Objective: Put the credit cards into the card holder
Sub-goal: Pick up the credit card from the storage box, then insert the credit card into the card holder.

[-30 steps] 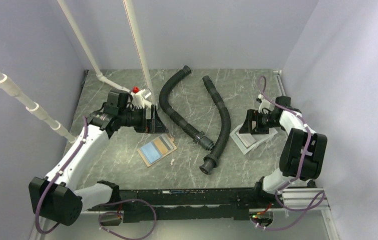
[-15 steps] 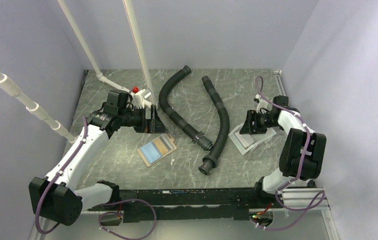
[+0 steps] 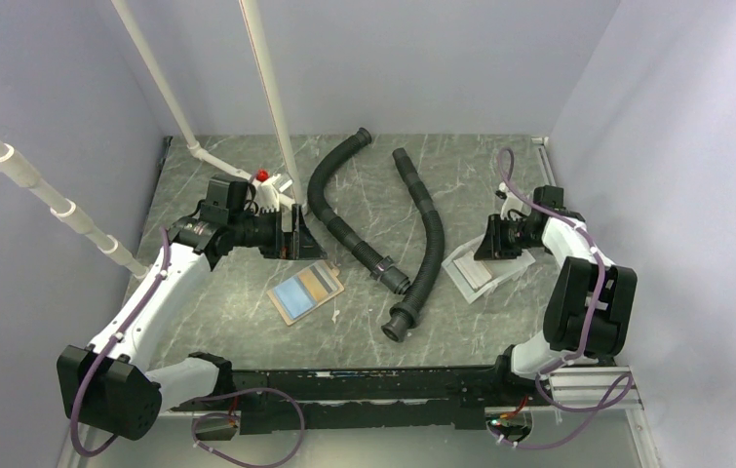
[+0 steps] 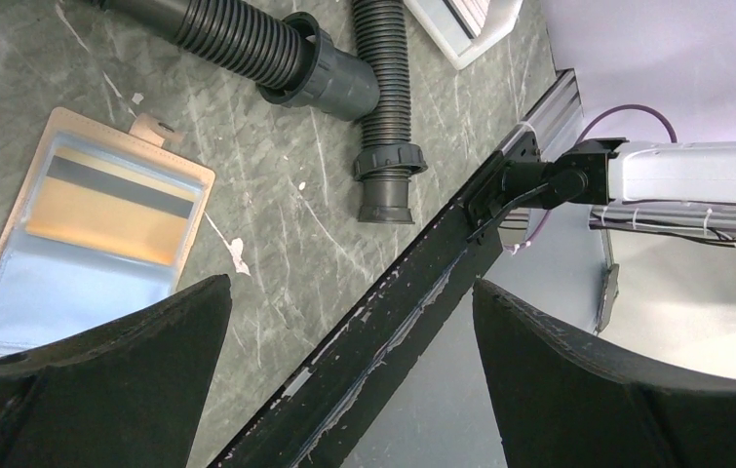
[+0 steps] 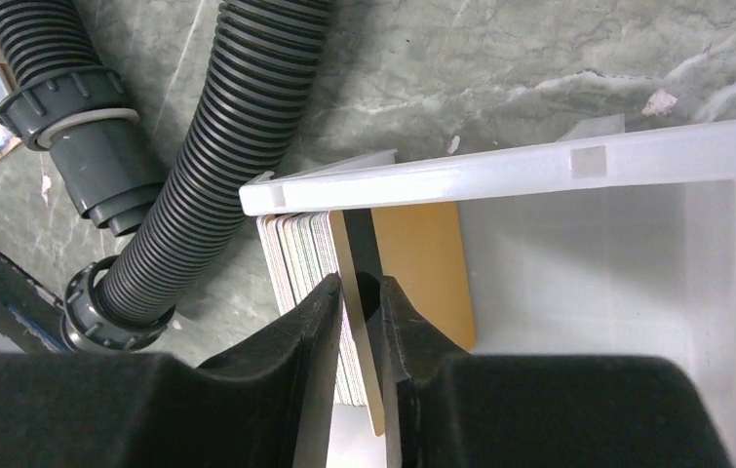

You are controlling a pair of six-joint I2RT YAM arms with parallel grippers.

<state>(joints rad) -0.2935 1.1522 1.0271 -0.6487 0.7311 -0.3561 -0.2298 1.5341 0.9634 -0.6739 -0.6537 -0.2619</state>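
Card holder (image 3: 305, 292): lies open and flat on the tabletop (image 3: 364, 322), blue and orange inner side up, snap tab at its far right corner.
Left arm: rises from its base near and left of the card holder, bends at the elbow, then runs level toward the right.
Left tool (image 3: 302, 234): hangs just beyond the card holder's far edge. In the wrist view the left tool (image 4: 349, 288) has its fingers (image 4: 100, 390) spread wide, with nothing between them.
Right arm: folded back on itself, far right of the card holder, wrist turned left.
Right tool (image 3: 493, 239): dips into the white tray (image 3: 469, 281), beyond the two black hoses (image 3: 429, 239) from the card holder.
Credit cards (image 5: 300, 263): stand on edge in a stack against the tray's wall, an orange one at the end of the stack.
Right tool's grip (image 5: 359, 288): fingers drawn almost together with one pale-edged card between them. It seems pinched, though a dark sliver beside the card makes this hard to confirm.
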